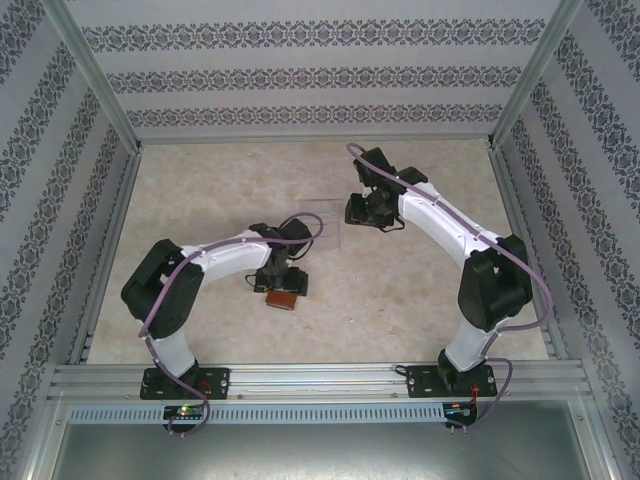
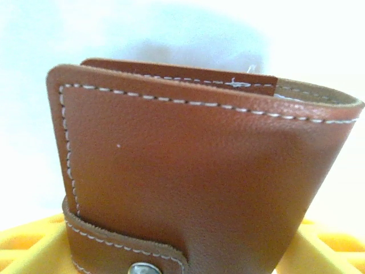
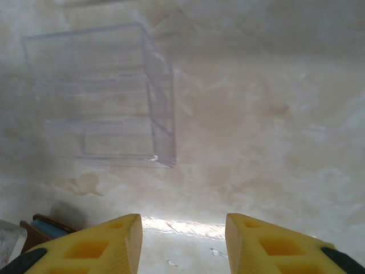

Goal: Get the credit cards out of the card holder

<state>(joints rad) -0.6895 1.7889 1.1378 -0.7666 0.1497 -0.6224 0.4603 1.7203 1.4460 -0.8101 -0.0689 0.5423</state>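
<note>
The left fingers stand on either side of the wallet, which sits between them, close up against the wrist camera. I cannot tell whether they pinch it or merely flank it. The right fingers are apart with nothing between them, hanging over the bare surface near a clear plastic box.

Seen from above, the wallet sticks out from between the left fingers, in front of that arm and apart from the box. It is folded shut, with its strap fastened by a metal stud. I judge the cards to be tucked inside.

The leather looks soft and light, so it will likely bow or skid if squeezed across its open side. A grip along the folded spine should hold it better. The strap wants lifting by its free end first. The cards should be thin, stiff and slick, so each is best pinched by an exposed edge and drawn straight out while the other fingers pin the wallet.
</note>
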